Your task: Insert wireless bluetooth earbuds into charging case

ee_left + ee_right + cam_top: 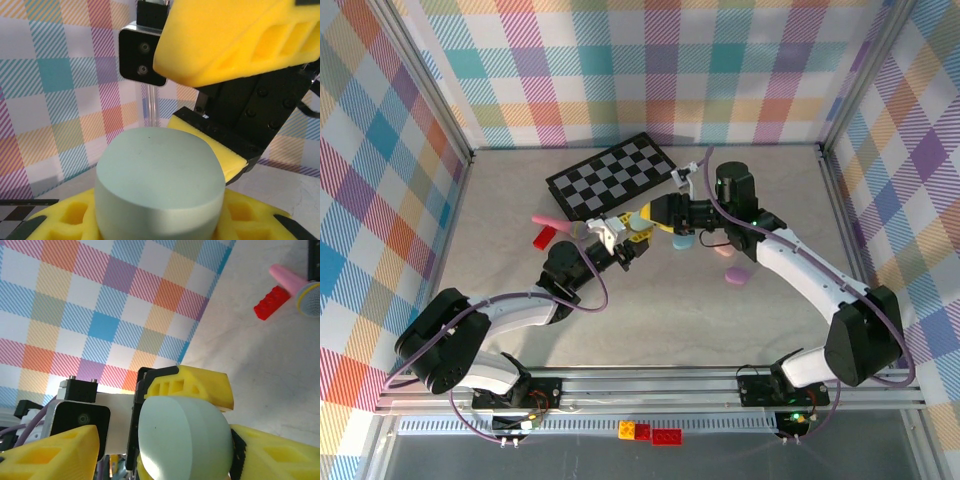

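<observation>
**Green charging case** (160,185): pale and rounded, held up off the table (650,320), just off the near edge of the checkerboard (612,175).

**Left gripper** (623,243): clamped on the green charging case, with yellow fingers (75,215) at either side of it.

**Right gripper** (650,215): jaws apart and straddling the same case, the upper finger clear of it.

**Small pink piece** (725,251): on the table, right of the checkerboard and nearer. It may be an earbud, but it is too small to tell.

**Purple oval case** (738,275): just beside the small pink piece, nearer still.

**Red brick** (545,237): off the checkerboard's near-left corner.
</observation>
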You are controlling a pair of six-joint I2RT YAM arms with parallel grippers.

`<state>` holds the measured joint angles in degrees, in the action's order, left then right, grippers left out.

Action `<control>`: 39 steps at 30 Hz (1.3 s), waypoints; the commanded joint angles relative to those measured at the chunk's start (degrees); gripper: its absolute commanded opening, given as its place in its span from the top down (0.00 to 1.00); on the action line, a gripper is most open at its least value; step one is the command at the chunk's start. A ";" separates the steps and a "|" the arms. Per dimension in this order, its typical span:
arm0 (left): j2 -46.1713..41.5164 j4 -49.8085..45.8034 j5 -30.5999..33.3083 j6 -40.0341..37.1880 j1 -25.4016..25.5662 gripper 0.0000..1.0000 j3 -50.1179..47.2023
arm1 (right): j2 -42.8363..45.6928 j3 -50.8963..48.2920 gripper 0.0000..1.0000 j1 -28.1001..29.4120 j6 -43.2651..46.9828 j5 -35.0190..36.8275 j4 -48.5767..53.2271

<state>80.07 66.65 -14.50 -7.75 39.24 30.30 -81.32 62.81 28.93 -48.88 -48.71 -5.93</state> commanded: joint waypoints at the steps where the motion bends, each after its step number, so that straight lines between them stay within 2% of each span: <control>1: -1.32 3.05 -1.66 1.68 0.22 0.64 1.60 | -1.67 -1.05 0.36 0.38 -5.81 -5.69 -9.73; 3: -1.32 3.07 -1.75 1.68 0.20 0.64 1.60 | -2.34 -1.53 0.40 0.38 -7.73 -6.54 -12.28; 11: -1.58 1.88 -1.67 0.92 0.22 0.64 1.16 | -2.61 -1.66 0.76 0.24 -6.91 -5.16 -10.97; 14: -1.97 1.43 -1.92 -0.18 0.22 0.63 0.81 | -2.62 -1.81 0.86 -0.08 -6.80 -4.13 -10.55; 15: -2.34 0.65 -2.01 -0.75 0.08 0.61 0.66 | -2.45 -1.89 0.87 -0.18 -6.48 -3.80 -10.13; 18: -4.46 -3.02 -2.19 -2.36 -0.26 0.35 0.30 | -1.25 -2.41 0.89 -0.54 -4.49 -1.59 -8.14; 20: -6.60 -6.03 -2.06 -3.59 -0.60 0.22 -0.38 | -0.16 -2.92 0.89 -0.95 -2.83 0.43 -6.37; 24: -12.01 -14.68 -4.56 -5.23 -1.73 0.08 -1.84 | 2.13 -5.57 0.90 -2.63 -1.25 5.75 -4.38; 30: -20.83 -34.56 -9.26 -8.82 -2.24 0.00 -2.65 | 4.97 -11.37 0.90 -5.08 0.89 14.05 0.05; 36: -25.50 -56.69 -10.72 -14.22 -2.43 0.00 -0.56 | 6.97 -16.88 0.90 -5.33 3.08 18.84 4.21; 39: -26.04 -56.31 -11.25 -13.12 -2.59 0.00 -2.57 | 7.21 -20.71 0.90 -5.29 2.72 20.40 4.13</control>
<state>55.00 17.50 -23.77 -19.22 37.28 28.36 -75.59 44.51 23.57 -47.70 -31.07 -3.44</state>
